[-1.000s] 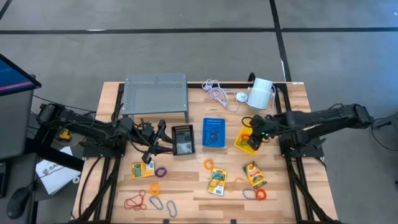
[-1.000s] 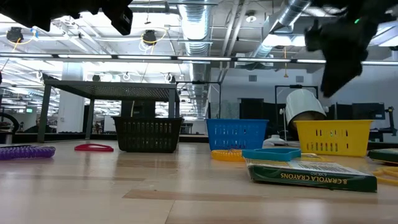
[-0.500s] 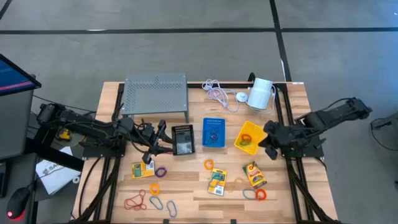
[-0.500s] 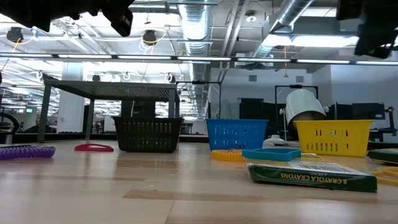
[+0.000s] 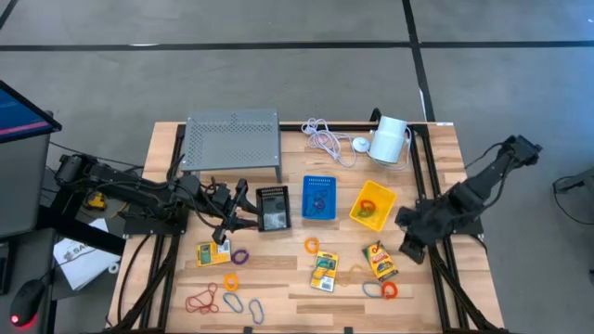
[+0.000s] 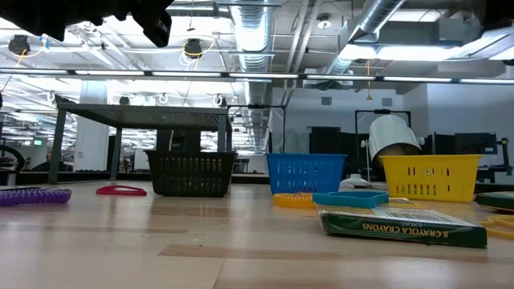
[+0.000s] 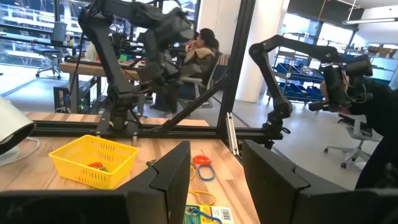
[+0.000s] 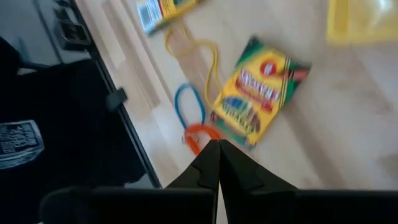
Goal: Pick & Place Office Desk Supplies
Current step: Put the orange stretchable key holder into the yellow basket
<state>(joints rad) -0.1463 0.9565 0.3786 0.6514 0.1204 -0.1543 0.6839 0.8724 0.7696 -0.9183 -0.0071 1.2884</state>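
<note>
i have the right gripper over the worktop's right edge, its jaws pressed fully together with nothing between them. in the right wrist view the closed tips are well above the table and still short of an orange loop, with a blue loop next beyond it and a crayon packet off to one side of the tips. the yellow bin is a little further out past the packet and already has some loops in it. my read is that i am between picks: the right arm is empty and not yet lined up for the orange loop or its blue neighbour.

the next move calls for opening the jaws first, since they are shut and cannot take anything as they are. then i would move over the loop and drop straight down so one finger lands inside the loop and the other outside, pinch, lift, and carry it to the yellow bin. the loop is thin and flat on the wood, so i expect to need the tips right on the surface.

the left gripper waits beside the black bin, jaws partly open and empty in its wrist view. a second packet and a purple loop lie just beyond them, unsorted.
</note>
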